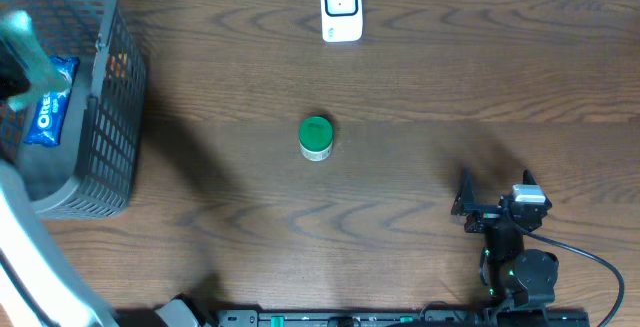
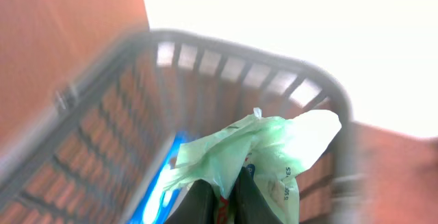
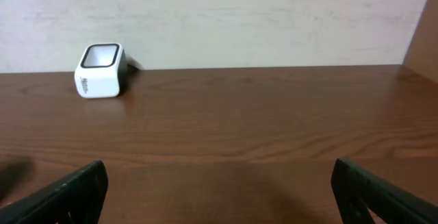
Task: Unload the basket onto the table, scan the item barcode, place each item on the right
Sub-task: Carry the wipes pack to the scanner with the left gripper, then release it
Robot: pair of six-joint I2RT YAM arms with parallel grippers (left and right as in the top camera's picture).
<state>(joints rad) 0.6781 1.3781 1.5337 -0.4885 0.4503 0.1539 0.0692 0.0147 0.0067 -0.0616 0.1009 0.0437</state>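
Note:
My left gripper (image 2: 226, 191) is shut on the edge of a pale green plastic packet (image 2: 274, 148), which hangs above the grey mesh basket (image 2: 205, 53). From overhead the packet (image 1: 28, 45) sits over the basket's left part (image 1: 110, 117). The packet's printed side is blurred and no barcode shows. The white scanner (image 1: 341, 8) stands at the table's far edge, also seen in the right wrist view (image 3: 100, 70). My right gripper (image 1: 497, 195) is held above the table at the front right, open with nothing between its fingers (image 3: 75, 190).
A blue Oreo pack (image 1: 50, 112) lies inside the basket, seen as a blue strip (image 2: 164, 183) below the packet. A green-lidded round tub (image 1: 316, 138) stands mid-table. Brown wooden table (image 1: 420, 87) stretches between scanner and right arm.

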